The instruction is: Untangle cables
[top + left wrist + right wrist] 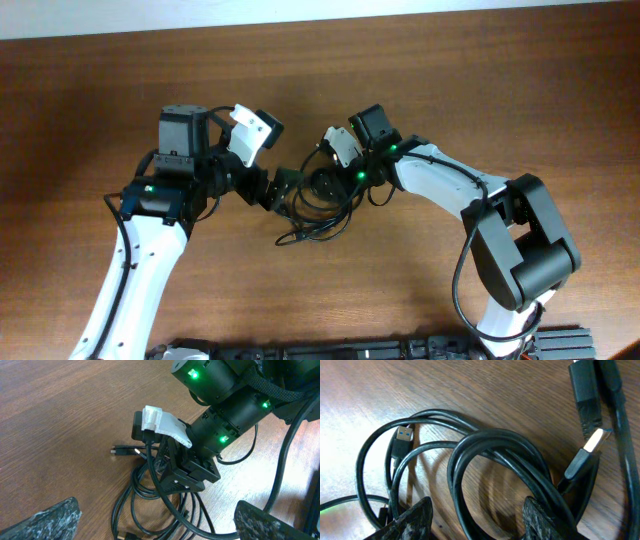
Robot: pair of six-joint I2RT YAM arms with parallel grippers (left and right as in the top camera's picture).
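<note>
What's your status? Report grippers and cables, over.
Left gripper open, well above the cables. Right gripper open, fingers straddling thick loops. Bunch lies in overlapping loops. Grippers crowd each other.

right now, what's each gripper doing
left gripper: open, nothing gripped
right gripper: open, fingers either side of the cables, not clamped

Three views, one pile of cables (318, 215).
The overhead camera looks straight down on the table (420, 70) from far off. The left wrist camera looks low and slantwise across at the right arm (225, 410), fairly near. The right wrist camera points down from very close. All three share the cables (165, 494) (492, 440).
</note>
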